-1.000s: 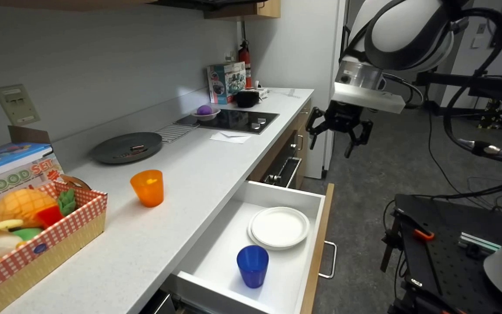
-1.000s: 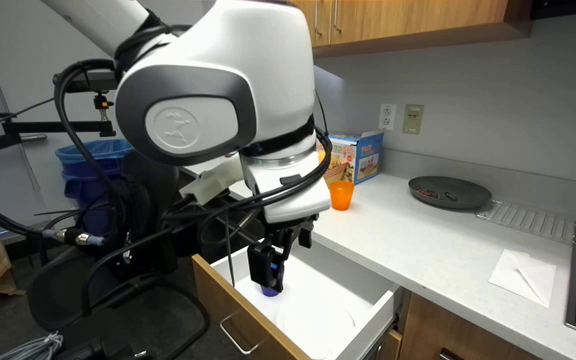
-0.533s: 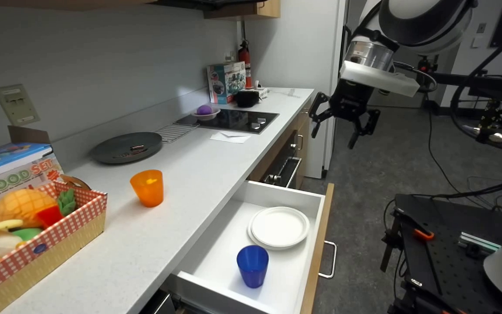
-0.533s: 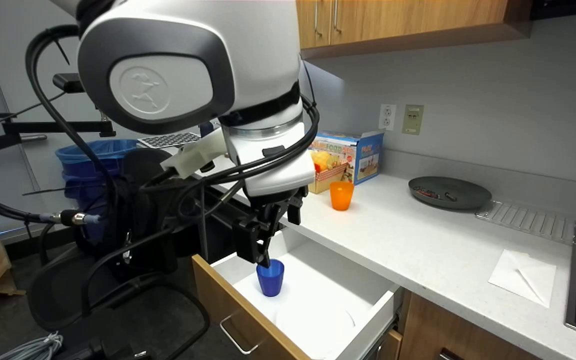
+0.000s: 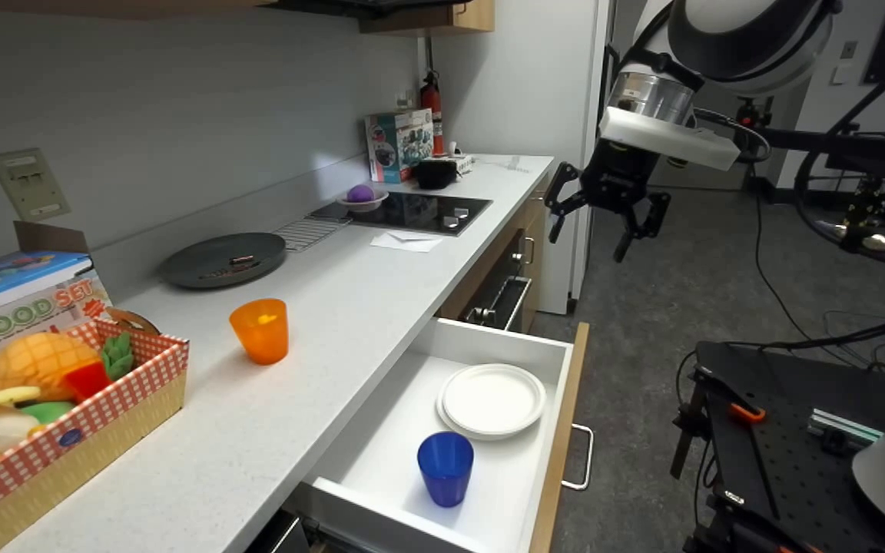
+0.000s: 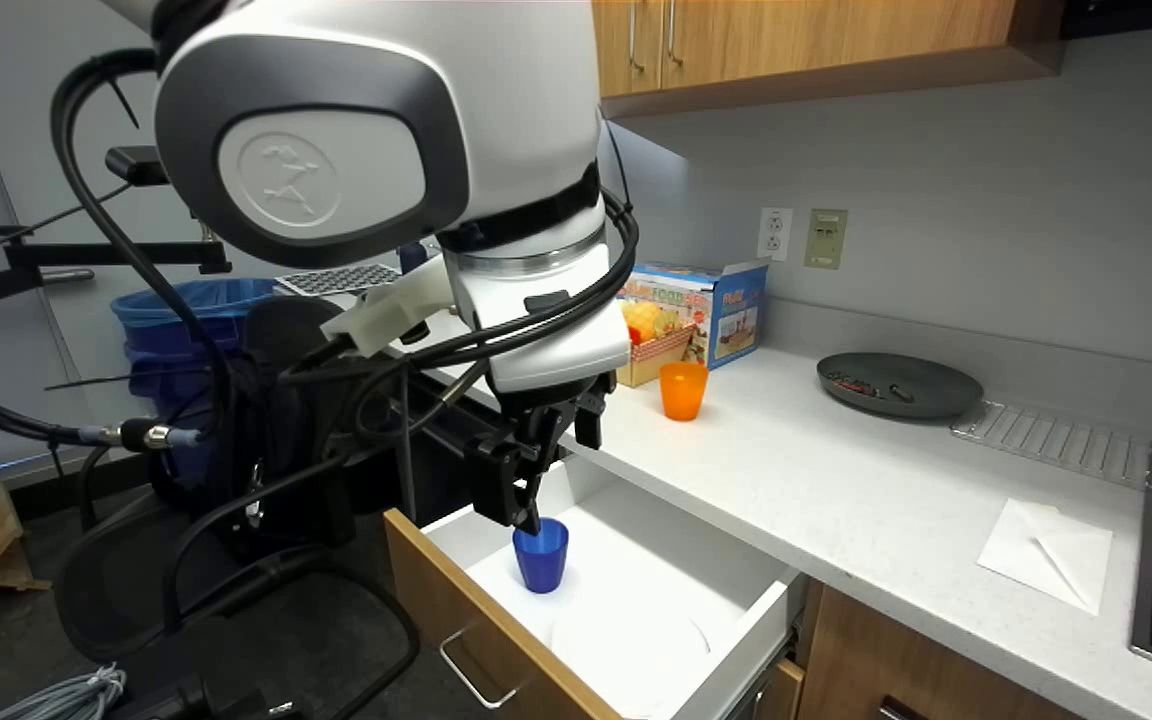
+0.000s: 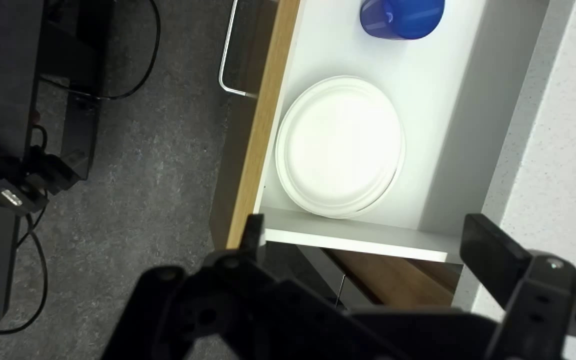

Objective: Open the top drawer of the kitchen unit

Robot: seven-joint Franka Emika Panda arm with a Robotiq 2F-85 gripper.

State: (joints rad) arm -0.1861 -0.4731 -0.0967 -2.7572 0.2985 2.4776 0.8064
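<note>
One drawer is standing open, holding plates and a cup. The gripper is hanging higher, spread wide, empty.

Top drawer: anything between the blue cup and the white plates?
Nothing. Between the blue cup and the white plates, the wrist view shows only a strip of the bare white bottom of the top drawer.

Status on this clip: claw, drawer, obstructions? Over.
Claw open, holding nothing. Top drawer pulled out, blue cup and white plates inside. Nothing seen blocking it.
</note>
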